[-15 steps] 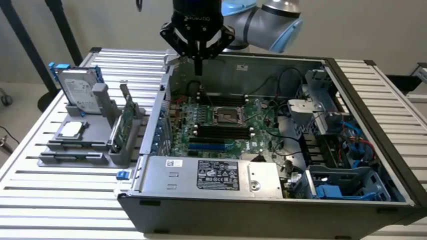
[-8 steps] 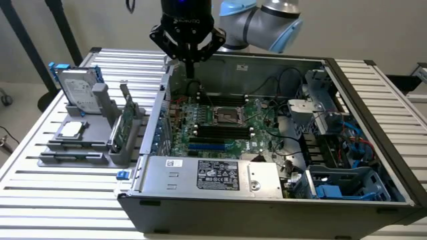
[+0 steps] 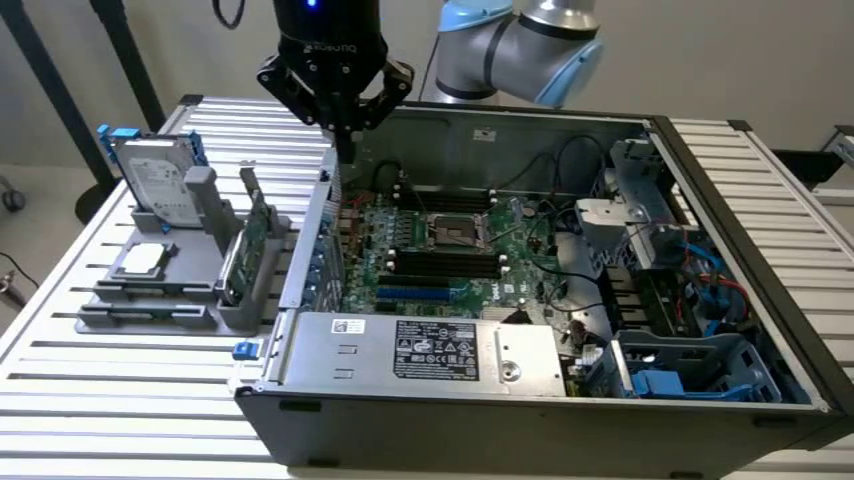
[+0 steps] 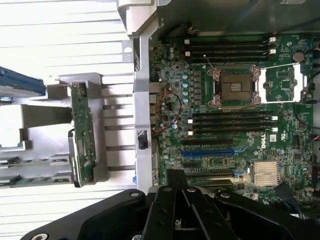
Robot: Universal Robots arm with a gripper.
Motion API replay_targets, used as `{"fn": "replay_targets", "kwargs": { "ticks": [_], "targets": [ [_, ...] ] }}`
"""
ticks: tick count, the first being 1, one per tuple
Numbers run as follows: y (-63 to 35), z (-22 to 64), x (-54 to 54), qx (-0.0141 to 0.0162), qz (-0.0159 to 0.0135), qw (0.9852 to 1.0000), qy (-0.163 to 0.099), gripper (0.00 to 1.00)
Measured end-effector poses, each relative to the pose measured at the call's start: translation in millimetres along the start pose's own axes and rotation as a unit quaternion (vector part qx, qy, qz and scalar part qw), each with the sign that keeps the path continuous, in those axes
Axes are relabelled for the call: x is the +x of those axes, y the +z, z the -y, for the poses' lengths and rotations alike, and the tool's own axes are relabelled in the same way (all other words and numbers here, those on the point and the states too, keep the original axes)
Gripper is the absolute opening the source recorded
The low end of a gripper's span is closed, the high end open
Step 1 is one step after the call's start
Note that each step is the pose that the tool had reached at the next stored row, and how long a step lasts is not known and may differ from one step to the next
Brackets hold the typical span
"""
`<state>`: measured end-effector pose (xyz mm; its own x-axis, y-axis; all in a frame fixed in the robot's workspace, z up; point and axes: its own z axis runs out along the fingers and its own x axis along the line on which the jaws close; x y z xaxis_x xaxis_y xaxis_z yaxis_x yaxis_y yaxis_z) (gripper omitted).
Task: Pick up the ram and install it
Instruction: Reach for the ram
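Observation:
The ram [image 3: 250,196] is a thin dark-green stick standing on edge in the grey rack [image 3: 160,305], outside the case on the exterior view's left. The wrist view shows it from above as a narrow green strip [image 4: 79,107]. My black gripper [image 3: 344,150] hangs above the far left wall of the open computer case [image 3: 534,400], apart from the ram and higher than it. Its fingertips [image 4: 176,176] come together to a point with nothing between them. The motherboard [image 3: 461,255] lies inside the case, and its long black slots [image 4: 232,120] beside the processor socket [image 4: 235,87] hold nothing.
A larger green card with a metal bracket [image 3: 235,258] stands in the rack beside the ram. A silver hard drive [image 3: 154,180] leans at the rack's back. The power supply [image 3: 427,350], drive cages [image 3: 681,370] and cables crowd the case's front and right.

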<state>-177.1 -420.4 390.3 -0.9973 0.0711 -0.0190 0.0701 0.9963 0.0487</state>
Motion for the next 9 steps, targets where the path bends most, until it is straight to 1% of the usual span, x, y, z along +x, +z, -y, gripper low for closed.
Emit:
{"fn": "replay_targets", "kwargs": {
  "ticks": [9],
  "targets": [
    [1.7,8.3,40.6,0.0001,0.0,1.0,0.0,0.11]
  ]
}}
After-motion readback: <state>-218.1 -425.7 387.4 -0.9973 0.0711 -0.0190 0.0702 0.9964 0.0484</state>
